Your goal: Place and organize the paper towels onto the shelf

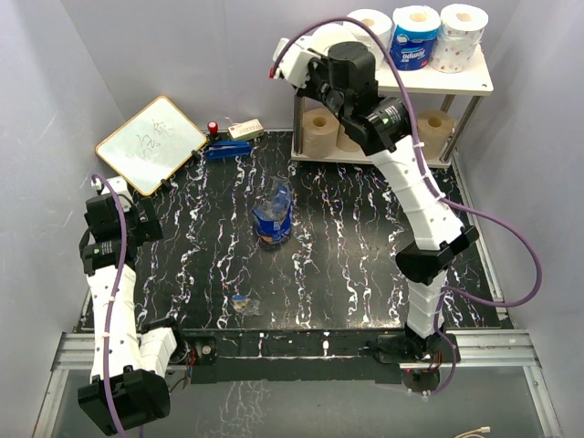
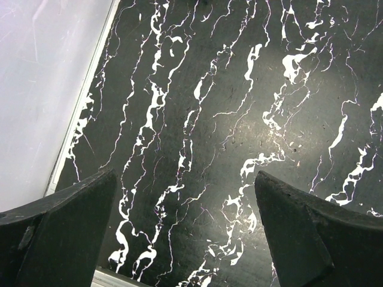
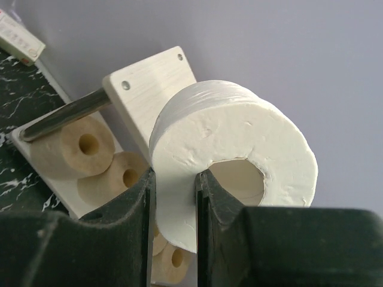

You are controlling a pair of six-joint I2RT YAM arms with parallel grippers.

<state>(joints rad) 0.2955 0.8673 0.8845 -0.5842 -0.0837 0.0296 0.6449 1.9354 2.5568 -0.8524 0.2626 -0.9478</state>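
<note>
My right gripper [image 3: 173, 176] is shut on the wall of a plain white paper towel roll [image 3: 233, 137], one finger inside the hollow core and one outside. It holds this roll [image 1: 330, 36] in the air at the left end of the shelf's top board [image 1: 474, 84]. A white roll [image 1: 370, 23], a blue-wrapped roll [image 1: 415, 36] and a dotted roll [image 1: 461, 36] stand on that board. Tan rolls [image 1: 319, 132] [image 1: 436, 123] sit on the lower tier. In the right wrist view the top board's corner [image 3: 152, 84] and tan rolls [image 3: 84, 146] lie behind the held roll. My left gripper [image 2: 185, 174] hangs open over bare table.
A framed whiteboard [image 1: 151, 141] leans at the back left. A blue stapler [image 1: 228, 151] and a small box [image 1: 245, 130] lie beside it. A crumpled blue plastic wrapper [image 1: 274, 217] sits mid-table, with a small scrap [image 1: 242, 301] nearer the front. Grey walls close in both sides.
</note>
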